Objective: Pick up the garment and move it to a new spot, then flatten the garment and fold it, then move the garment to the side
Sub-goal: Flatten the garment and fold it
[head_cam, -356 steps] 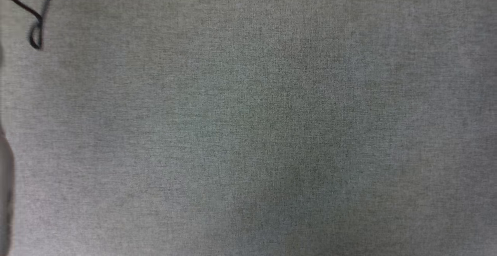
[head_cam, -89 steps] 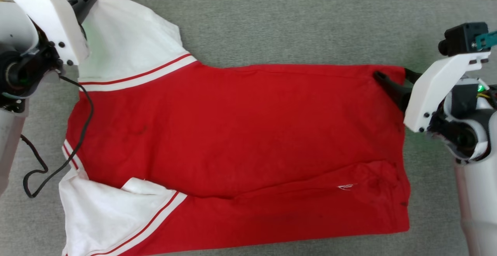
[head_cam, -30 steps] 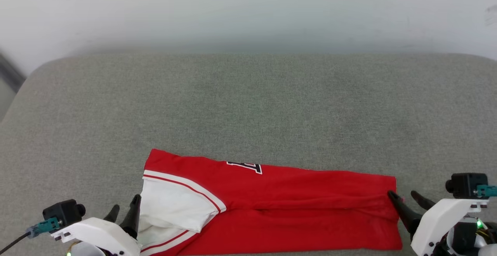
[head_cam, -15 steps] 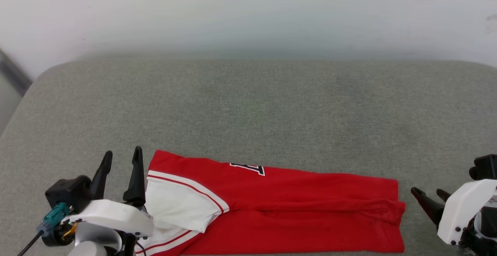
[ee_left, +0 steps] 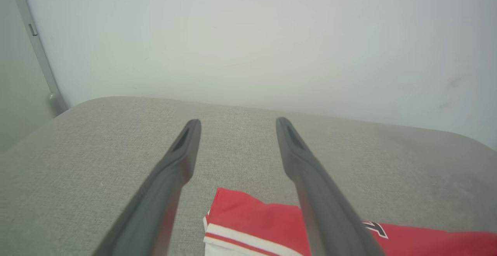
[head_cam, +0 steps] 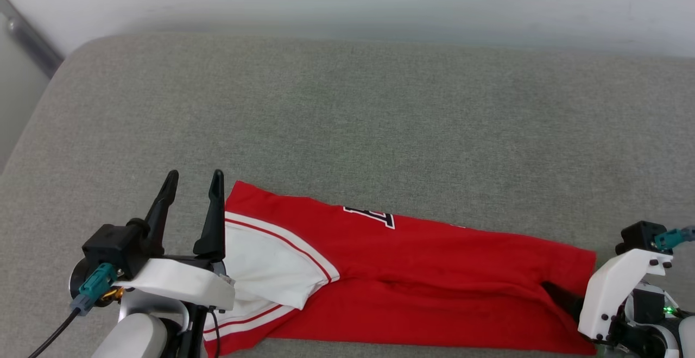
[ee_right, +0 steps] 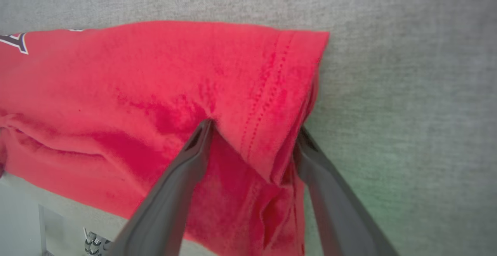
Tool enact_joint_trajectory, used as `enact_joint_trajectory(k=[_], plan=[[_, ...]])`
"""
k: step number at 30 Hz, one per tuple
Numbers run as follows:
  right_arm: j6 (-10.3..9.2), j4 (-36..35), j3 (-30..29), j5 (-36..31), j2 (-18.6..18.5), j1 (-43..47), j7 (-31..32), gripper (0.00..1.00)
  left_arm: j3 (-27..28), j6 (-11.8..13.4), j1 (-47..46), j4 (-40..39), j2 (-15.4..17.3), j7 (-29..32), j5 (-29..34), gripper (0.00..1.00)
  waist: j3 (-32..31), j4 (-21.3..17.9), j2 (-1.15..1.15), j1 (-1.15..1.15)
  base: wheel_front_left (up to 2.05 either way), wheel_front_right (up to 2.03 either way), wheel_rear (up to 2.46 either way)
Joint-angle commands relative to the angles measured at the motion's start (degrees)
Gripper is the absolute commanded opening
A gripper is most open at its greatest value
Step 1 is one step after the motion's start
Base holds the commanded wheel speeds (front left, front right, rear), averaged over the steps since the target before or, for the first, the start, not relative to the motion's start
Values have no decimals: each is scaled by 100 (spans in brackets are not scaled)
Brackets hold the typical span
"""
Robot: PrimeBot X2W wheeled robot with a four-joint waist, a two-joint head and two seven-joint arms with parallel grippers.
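Support: grey woven-fabric padded surface (head_cam: 347, 119), rounded at the far-left corner. Lying directly on it: 1 red jersey T-shirt (head_cam: 434, 271) with a white, stripe-trimmed sleeve, folded into a long band along the near edge, sleeve end to the left.

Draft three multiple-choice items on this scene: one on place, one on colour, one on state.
1. Where on the grey cushion lies the red T-shirt? A) by the far wall B) along the near edge C) hanging off the left end
2. Sleeve colour? A) black B) blue C) white
3. The left claw is: A) open, empty B) shut on the sleeve C) shut on the hem
B: it stretches along the head view's bottom. C: white with red stripes. A: fingers spread, gripping nothing.
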Motion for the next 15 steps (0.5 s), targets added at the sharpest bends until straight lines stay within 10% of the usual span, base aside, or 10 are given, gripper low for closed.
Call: enact_joint_trajectory(k=[1, 3, 4, 6, 15], plan=[[-2, 193, 107, 47, 131, 75, 89, 100, -2, 17, -44, -6, 5, -5, 13, 100, 29, 34, 0, 0, 0, 0, 0], [-2, 371, 133, 120, 230, 112, 175, 100, -16, 21, -39, 8, 6, -4, 23, 100, 16, 46, 0, 0, 0, 0, 0], [-2, 419, 166, 152, 254, 120, 216, 33, -26, 19, -28, 21, 4, 0, 21, 100, -12, 48, 0, 0, 0, 0, 0], [-2, 445, 191, 203, 276, 95, 234, 0, -37, 20, 11, 46, 17, 14, 20, 100, -74, 36, 0, 0, 0, 0, 0], [-3, 148, 167, 216, -182, -267, 40, 0, -131, 69, 123, 111, 117, 141, 62, 100, -399, -95, 0, 0, 0, 0, 0]])
